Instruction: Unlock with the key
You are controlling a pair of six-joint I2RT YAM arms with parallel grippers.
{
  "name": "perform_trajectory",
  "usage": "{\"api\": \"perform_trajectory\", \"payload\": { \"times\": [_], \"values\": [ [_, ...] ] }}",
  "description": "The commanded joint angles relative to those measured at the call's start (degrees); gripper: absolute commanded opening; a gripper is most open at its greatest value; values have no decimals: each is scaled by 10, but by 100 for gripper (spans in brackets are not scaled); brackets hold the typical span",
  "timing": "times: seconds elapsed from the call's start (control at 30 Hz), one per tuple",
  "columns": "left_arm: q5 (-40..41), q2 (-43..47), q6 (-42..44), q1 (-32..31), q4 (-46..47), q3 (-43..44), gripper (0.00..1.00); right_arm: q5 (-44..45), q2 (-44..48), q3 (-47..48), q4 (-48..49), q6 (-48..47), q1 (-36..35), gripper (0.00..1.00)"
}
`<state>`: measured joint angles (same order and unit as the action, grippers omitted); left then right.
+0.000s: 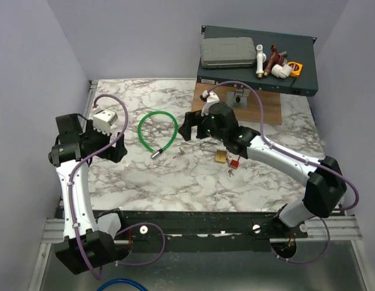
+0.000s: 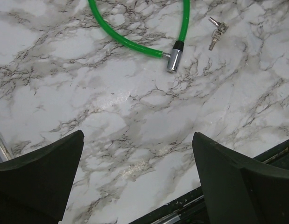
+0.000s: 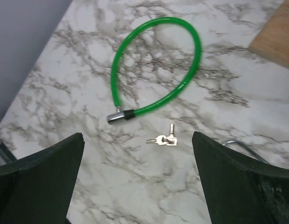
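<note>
As I look across the marble table (image 1: 145, 182) from its left side, the left gripper (image 1: 114, 150) hangs well above the stone near the left edge. Its jaws are spread wide and hold nothing. The left wrist view shows only bare marble between its two dark fingers (image 2: 46, 172).

Just to its right lies the green cable (image 1: 158, 130), curled into a loop, with its silver end piece (image 2: 173, 59) on the near side of the loop. A little further right, a pair of small silver keys (image 1: 181, 153) lies flat on the table, apart from the cable.

Just behind those keys hovers the right gripper (image 1: 186, 128). Its jaws are also wide apart and empty. Between its own fingers (image 3: 41, 177), the right wrist view takes in the cable loop and the silver keys below.

Further right, close by the right forearm, a brass padlock (image 1: 220, 156) rests on the marble. The key (image 1: 234, 163), the one with the red tag, lies just beside the padlock on its right. I cannot tell whether the two touch. It sits on the table in neither gripper, near the right arm and well apart from the left one.

At the far right corner, a wooden board (image 1: 269, 109) lies on the table. Behind it stands a dark metal unit (image 1: 235, 77) carrying a grey case (image 1: 228, 53) and some white pipe fittings (image 1: 260, 57).
</note>
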<state>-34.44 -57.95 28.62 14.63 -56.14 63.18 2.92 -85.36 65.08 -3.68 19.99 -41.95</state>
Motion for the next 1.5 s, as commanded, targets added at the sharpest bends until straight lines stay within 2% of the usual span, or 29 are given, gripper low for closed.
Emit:
{"api": "perform_trajectory", "payload": {
  "times": [0.0,0.1,0.13,0.23,0.27,0.57,0.77,0.87,0.93,1.03,1.1,1.2,1.27,1.47],
  "values": [
    [-111,4,3,91,-33,3,98,4,-58,68,-9,108,-16,100],
    [-118,-4,4,114,-55,2,98,-131,-96,52,97,62,-15,100],
    [-116,-4,3,118,-59,1,98,-139,-120,63,105,44,-27,100],
    [-121,12,-4,128,-69,-4,98,-32,-237,205,-51,-62,-97,99],
    [-120,21,-9,129,-69,-7,98,-14,-275,245,-75,-80,-113,98],
    [-91,87,-11,129,-104,0,98,16,-460,382,-74,-98,-145,74],
    [-79,89,5,129,-135,19,98,67,-497,395,-34,-107,-156,72],
    [-85,87,6,129,-141,30,98,76,-507,400,-24,-113,-156,66],
    [-88,86,4,129,-140,31,98,69,-516,405,-24,-114,-157,57],
    [-91,84,2,129,-140,29,98,52,-525,396,-15,-121,-166,53],
    [-92,86,0,129,-140,27,98,46,-526,381,-4,-134,-180,48],
    [-97,91,0,129,-143,23,98,39,-514,345,16,-160,-211,32],
    [-99,95,2,129,-145,20,98,39,-495,309,31,-182,-237,25],
    [-97,96,9,129,-145,7,98,45,-421,183,90,-226,-291,24]
  ]
}}
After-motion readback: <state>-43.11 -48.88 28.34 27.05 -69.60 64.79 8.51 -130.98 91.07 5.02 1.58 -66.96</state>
